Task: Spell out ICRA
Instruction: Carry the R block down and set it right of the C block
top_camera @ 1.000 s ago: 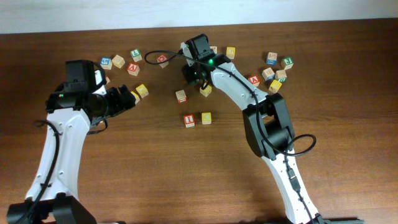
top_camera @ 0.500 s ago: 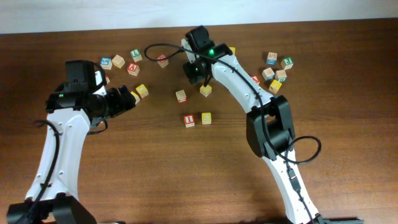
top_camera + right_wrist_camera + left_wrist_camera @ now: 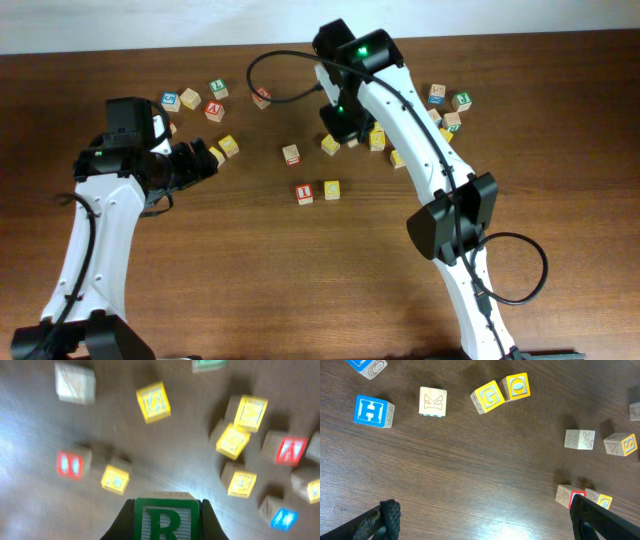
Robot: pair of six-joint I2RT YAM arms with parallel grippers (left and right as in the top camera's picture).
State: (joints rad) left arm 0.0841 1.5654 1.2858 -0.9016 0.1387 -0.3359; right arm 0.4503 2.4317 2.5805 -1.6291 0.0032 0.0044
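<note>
My right gripper [image 3: 166, 508] is shut on the R cube [image 3: 166, 521], pale wood with a green border and a green letter, held off the table. From overhead this gripper [image 3: 340, 124] hangs at the back centre and hides the cube. The red I cube [image 3: 304, 193] and a yellow cube [image 3: 331, 189], likely the C, sit side by side mid-table; the right wrist view shows them as I cube [image 3: 69, 465] and yellow cube [image 3: 115, 480]. A red A cube [image 3: 213, 108] lies at the back left. My left gripper [image 3: 203, 158] is open over bare wood, also seen as left gripper [image 3: 487, 525].
Several other letter cubes lie scattered: a group at the back left [image 3: 190, 98], a group at the back right [image 3: 445, 110], and yellow ones [image 3: 377, 138] under the right arm. Blue H [image 3: 372, 411], K [image 3: 433, 401] and yellow G [image 3: 487, 396] lie ahead of the left gripper.
The right gripper has shut on the R cube and moved right and up from the table with it. The left arm has not moved.
</note>
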